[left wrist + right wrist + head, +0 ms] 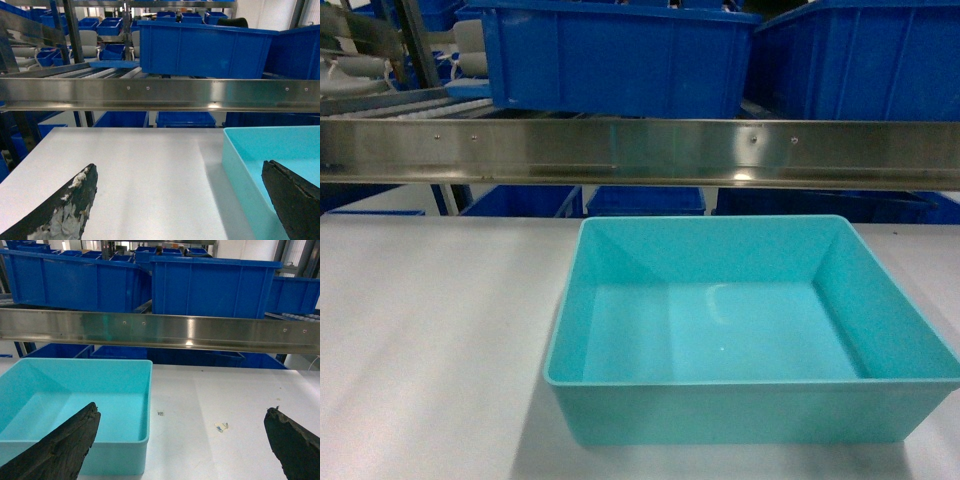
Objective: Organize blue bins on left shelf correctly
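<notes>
Head view: showed a turquoise bin low and centre-right in the frame, upright and empty on the pale tabletop, near wall toward the lower edge. Ran across the upper third a shiny steel crossbar of the left shelf, with royal-blue crates on the tier above it and more crates below and behind. Saw neither arm in this view.

Left wrist view: caught the left gripper along the bottom edge, jaws spread wide apart, one worn dark finger at lower left with pale scuffing, the other at lower right over the bin's open interior. Held nothing between them. Placed the turquoise bin at the right edge, roller rails at upper left behind the crossbar.

Right wrist view: caught the right gripper likewise with jaws well apart and nothing between them, left finger in front of the left and middle part of the bin's near wall, right finger at the lower right corner. Placed the turquoise bin at lower left, a few small scraps on the tabletop to its right, too small to identify. Found no brand, label or legible writing on bin, crates or shelf.
</notes>
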